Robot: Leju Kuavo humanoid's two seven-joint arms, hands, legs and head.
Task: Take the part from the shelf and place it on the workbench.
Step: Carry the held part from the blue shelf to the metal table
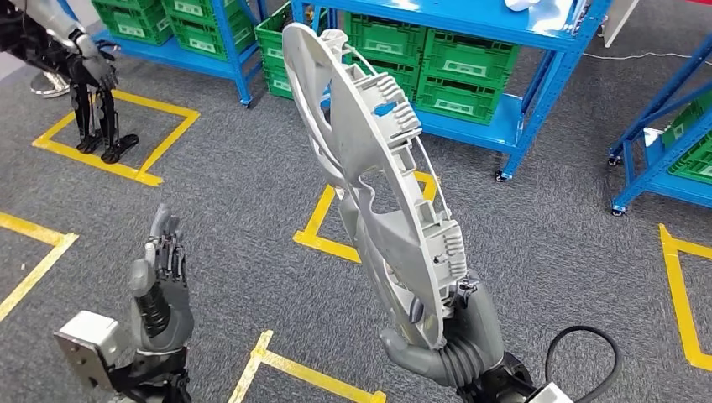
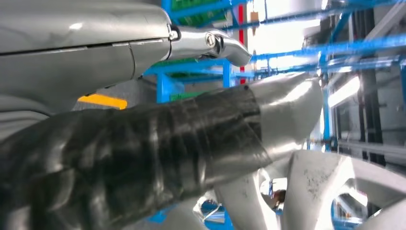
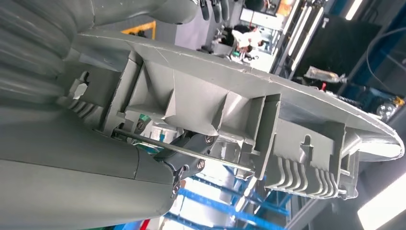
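Observation:
The part point(image 1: 378, 176) is a large grey plastic wheel cover with ribbed clips along its rim, standing on edge in the middle of the head view. My right hand point(image 1: 453, 336) grips it at its lower rim from below. The right wrist view shows the ribbed back of the part point(image 3: 249, 110) close up, with my right hand point(image 3: 72, 167) clamped on it. My left hand point(image 1: 164, 277) is at the lower left, apart from the part, fingers pointing up and holding nothing. Beyond my left hand point(image 2: 119, 158) in the left wrist view are the pale spokes of the part point(image 2: 316, 187).
Blue shelves point(image 1: 537, 34) with green crates point(image 1: 470, 59) run across the back, and another blue rack point(image 1: 663, 143) stands at the right. A second robot point(image 1: 84, 67) stands at the top left inside a yellow tape square point(image 1: 117, 168). Grey carpet lies below, marked with yellow tape.

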